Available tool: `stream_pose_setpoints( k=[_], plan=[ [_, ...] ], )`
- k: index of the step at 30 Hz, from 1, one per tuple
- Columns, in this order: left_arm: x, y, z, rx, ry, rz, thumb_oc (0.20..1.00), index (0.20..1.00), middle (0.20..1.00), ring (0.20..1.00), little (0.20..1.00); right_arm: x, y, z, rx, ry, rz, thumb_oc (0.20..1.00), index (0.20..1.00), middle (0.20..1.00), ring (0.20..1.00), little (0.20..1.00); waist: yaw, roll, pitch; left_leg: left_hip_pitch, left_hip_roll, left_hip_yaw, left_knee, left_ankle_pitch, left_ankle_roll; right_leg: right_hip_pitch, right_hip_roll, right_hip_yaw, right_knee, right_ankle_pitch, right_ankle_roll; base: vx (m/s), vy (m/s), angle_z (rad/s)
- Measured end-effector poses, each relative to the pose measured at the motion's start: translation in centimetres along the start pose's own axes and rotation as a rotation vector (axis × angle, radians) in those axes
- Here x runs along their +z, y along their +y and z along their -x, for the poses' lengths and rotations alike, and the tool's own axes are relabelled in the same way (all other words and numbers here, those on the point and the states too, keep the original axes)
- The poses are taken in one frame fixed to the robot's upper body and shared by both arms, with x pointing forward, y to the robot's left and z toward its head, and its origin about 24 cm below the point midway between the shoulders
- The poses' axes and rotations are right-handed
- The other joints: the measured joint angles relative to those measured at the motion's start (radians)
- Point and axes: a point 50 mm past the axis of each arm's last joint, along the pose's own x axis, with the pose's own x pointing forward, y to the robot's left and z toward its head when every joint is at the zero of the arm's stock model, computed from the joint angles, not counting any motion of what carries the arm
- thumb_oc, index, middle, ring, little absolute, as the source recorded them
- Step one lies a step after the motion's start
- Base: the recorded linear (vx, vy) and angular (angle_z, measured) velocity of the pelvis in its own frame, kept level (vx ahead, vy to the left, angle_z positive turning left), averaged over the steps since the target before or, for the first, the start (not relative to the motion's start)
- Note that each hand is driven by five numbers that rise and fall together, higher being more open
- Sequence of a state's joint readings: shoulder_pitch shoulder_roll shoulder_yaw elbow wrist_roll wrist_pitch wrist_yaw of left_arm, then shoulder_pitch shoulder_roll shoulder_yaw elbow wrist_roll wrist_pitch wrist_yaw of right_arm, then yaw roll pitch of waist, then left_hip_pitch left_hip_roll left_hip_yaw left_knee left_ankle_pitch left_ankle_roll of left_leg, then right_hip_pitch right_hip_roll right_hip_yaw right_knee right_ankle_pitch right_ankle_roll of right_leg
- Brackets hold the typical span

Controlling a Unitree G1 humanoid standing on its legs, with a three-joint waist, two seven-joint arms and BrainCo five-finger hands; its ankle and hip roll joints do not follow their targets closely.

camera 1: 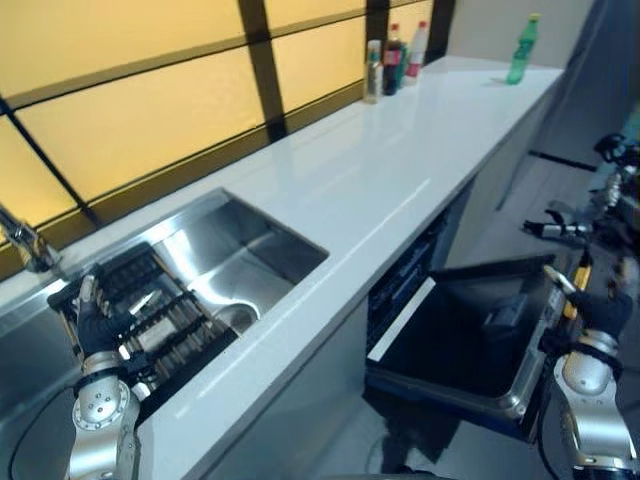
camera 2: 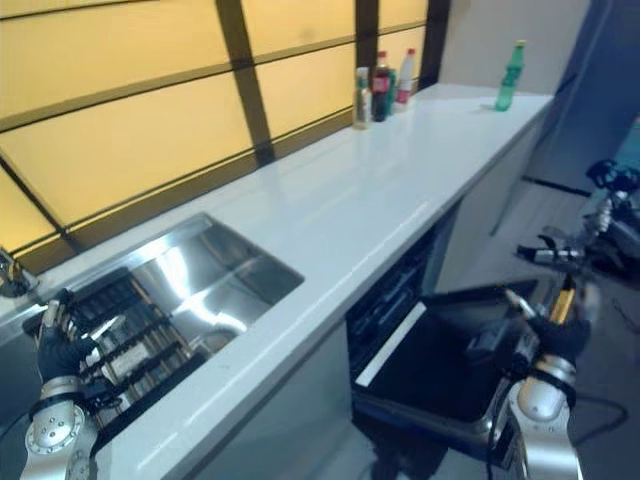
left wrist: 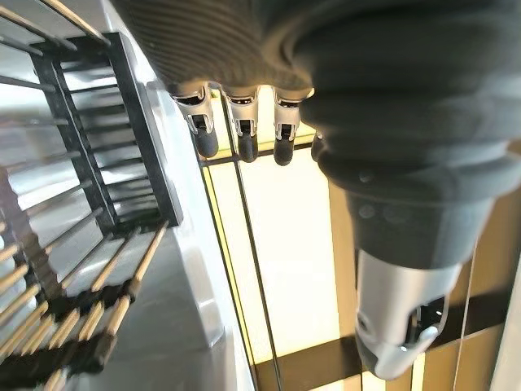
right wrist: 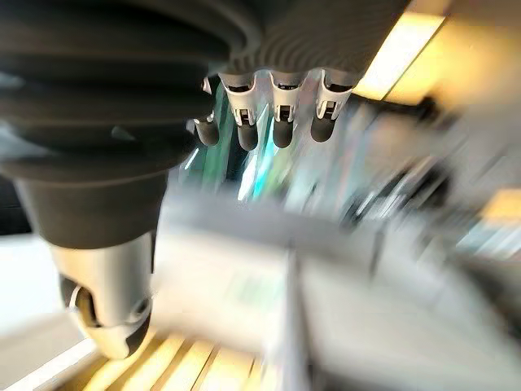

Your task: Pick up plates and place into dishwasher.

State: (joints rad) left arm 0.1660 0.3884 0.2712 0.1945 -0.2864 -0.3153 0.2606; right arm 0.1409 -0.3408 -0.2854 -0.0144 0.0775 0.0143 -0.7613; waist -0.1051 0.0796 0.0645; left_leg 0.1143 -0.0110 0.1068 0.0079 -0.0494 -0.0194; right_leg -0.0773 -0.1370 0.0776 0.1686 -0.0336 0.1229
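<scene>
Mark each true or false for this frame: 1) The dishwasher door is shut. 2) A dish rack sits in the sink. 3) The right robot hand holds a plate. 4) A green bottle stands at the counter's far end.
1) False: the dishwasher door is open, folded down.
2) True: a dark dish rack sits in the sink.
3) False: the right robot hand holds nothing, fingers relaxed.
4) True: the green bottle stands upright on the counter.

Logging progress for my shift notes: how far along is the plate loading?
Done: the dishwasher door stands open. In hand: nothing; the left hand hovers open over the dish rack in the sink, the right hand open beside the door. Left: no plate is visible yet, so all picking and loading.
</scene>
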Motion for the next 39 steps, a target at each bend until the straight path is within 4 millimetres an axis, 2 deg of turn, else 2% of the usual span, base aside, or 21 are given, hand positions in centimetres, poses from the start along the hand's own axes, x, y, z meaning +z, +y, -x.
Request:
stream_pose_setpoints(
  k=[2,6,9,15,18,21,25,28,30,35,37,39],
  plan=[
    [-0.4,-0.3,0.2,0.004,0.014,0.001,1.0,1.0,1.0,1.0,1.0,-1.4,-0.7,0.2,-0.104,0.064,0.032,1.0,1.0,1.0,1.0,1.0,-0.016,0.026,0.0,0.008,-0.014,0.001,-0.003,-0.003,0.007,-0.001,-0.013,0.009,0.019,-0.013,0.003,0.07,0.212,-0.15],
    [-1.1,-0.8,0.7,0.028,0.045,0.022,1.0,1.0,1.0,1.0,1.0,-4.2,-1.8,0.5,-0.222,0.179,0.138,1.0,1.0,1.0,1.0,1.0,-0.02,0.086,0.003,0.041,-0.039,0.0,-0.013,-0.006,0.025,0.0,-0.037,0.025,0.053,-0.031,0.017,0.09,0.187,-0.09],
    [-1.6,-1.2,1.2,0.031,0.068,0.037,1.0,1.0,1.0,1.0,1.0,-6.0,-2.2,0.8,-0.23,0.285,0.172,1.0,1.0,1.0,1.0,1.0,-0.019,0.127,0.01,0.055,-0.061,-0.004,-0.012,-0.01,0.037,0.001,-0.06,0.025,0.084,-0.051,0.03,0.1,0.178,0.05],
    [-2.9,-2.6,2.5,0.012,0.134,0.059,1.0,1.0,1.0,1.0,1.0,-7.6,-2.6,1.2,-0.203,0.384,0.167,1.0,1.0,1.0,1.0,1.0,-0.018,0.198,0.043,0.057,-0.102,-0.004,0.011,-0.018,0.058,-0.024,-0.108,0.028,0.142,-0.075,0.048,0.04,0.134,0.02],
    [-3.4,-3.9,3.0,-0.022,0.162,0.057,1.0,1.0,1.0,1.0,1.0,-8.4,-2.3,0.7,-0.162,0.435,0.138,1.0,1.0,1.0,1.0,1.0,-0.019,0.229,0.055,-0.026,-0.126,0.014,0.07,-0.032,0.063,-0.114,-0.136,0.036,0.191,-0.08,0.052,-0.13,0.076,-0.11],
    [-3.7,-5.6,3.4,-0.071,0.181,0.059,1.0,1.0,1.0,1.0,1.0,-7.1,-0.9,-0.4,-0.112,0.384,0.042,1.0,1.0,1.0,1.0,1.0,-0.018,0.269,0.078,-0.139,-0.136,0.037,0.148,-0.047,0.069,-0.217,-0.148,0.051,0.222,-0.064,0.059,-0.21,0.072,-0.15],
    [-2.7,-8.0,2.8,-0.121,0.134,0.099,1.0,1.0,1.0,1.0,1.0,-4.2,1.7,-1.6,-0.051,0.253,-0.085,1.0,1.0,1.0,1.0,1.0,-0.02,0.302,0.13,-0.258,-0.136,0.084,0.199,-0.053,0.072,-0.343,-0.165,0.055,0.239,-0.031,0.052,-0.16,0.037,-0.28],
    [-1.6,-8.2,1.9,-0.105,0.069,0.124,1.0,1.0,1.0,1.0,1.0,-1.6,3.1,-2.7,-0.025,0.146,-0.171,1.0,1.0,1.0,1.0,1.0,-0.022,0.344,0.169,-0.32,-0.135,0.084,0.23,-0.056,0.077,-0.405,-0.168,0.054,0.261,-0.029,0.046,-0.07,0.008,-0.31],
    [-1.2,-7.9,1.7,-0.095,0.045,0.138,1.0,1.0,1.0,1.0,1.0,-0.5,3.8,-2.9,-0.008,0.103,-0.242,1.0,1.0,1.0,1.0,1.0,-0.025,0.346,0.183,-0.373,-0.138,0.084,0.261,-0.058,0.076,-0.455,-0.167,0.054,0.317,-0.037,0.035,-0.04,-0.049,-0.11],
    [0.0,-7.6,1.2,-0.114,0.006,0.163,1.0,1.0,1.0,1.0,1.0,1.7,5.6,-3.9,0.066,0.124,-0.44,1.0,1.0,1.0,1.0,1.0,-0.024,0.361,0.217,-0.461,-0.137,0.068,0.316,-0.059,0.073,-0.549,-0.16,0.053,0.362,-0.039,0.035,-0.06,-0.092,-0.17],
    [0.8,-7.5,0.9,-0.135,-0.024,0.177,1.0,1.0,1.0,1.0,1.0,2.4,6.3,-4.1,0.121,0.133,-0.502,1.0,1.0,1.0,1.0,1.0,-0.021,0.359,0.226,-0.508,-0.136,0.055,0.354,-0.059,0.072,-0.575,-0.154,0.053,0.45,-0.072,-0.011,-0.07,-0.074,-0.08],
    [1.5,-7.2,0.4,-0.137,-0.056,0.188,1.0,1.0,1.0,1.0,1.0,3.8,7.8,-4.1,0.235,0.136,-0.58,1.0,1.0,1.0,1.0,1.0,-0.018,0.359,0.235,-0.555,-0.146,0.061,0.361,-0.061,0.06,-0.626,-0.144,0.052,0.447,-0.079,-0.005,-0.04,-0.062,-0.15]
  ],
)
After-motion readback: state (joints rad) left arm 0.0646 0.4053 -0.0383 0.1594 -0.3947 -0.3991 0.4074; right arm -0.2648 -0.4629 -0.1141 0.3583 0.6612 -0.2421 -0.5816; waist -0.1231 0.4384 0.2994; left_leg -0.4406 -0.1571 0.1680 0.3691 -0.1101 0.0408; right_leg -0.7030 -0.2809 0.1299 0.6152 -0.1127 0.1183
